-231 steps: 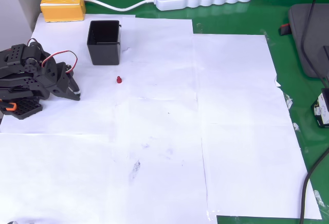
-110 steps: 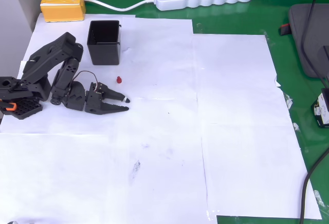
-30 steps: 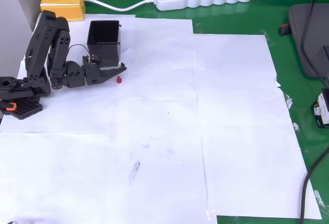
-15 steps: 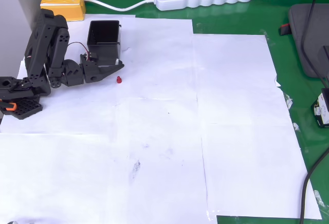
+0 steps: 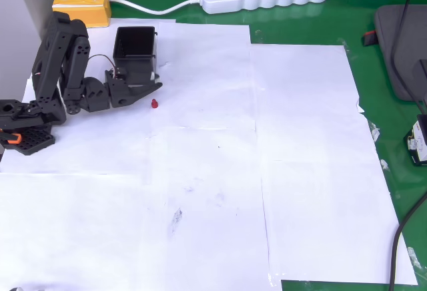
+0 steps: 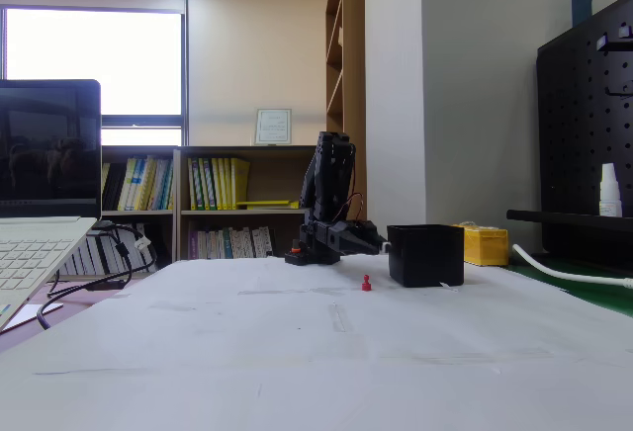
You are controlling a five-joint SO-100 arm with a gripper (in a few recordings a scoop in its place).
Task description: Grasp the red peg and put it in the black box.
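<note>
The black claw (image 5: 157, 87) hovers slightly parted just left of the tiny red peg (image 5: 153, 103), beside the square black plastic box (image 5: 135, 55).

The black arm (image 5: 59, 64) is folded, its upper links raised steeply and the forearm angled down low. Its end effector (image 5: 156, 88) points rightward in the overhead view, fingers slightly parted.

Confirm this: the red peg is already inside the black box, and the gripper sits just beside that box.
Not right. The red peg is not in the black box; it stands on the white paper in front of the box, as the overhead view shows. The rest holds: the gripper sits just beside the box, close to the peg.
</note>
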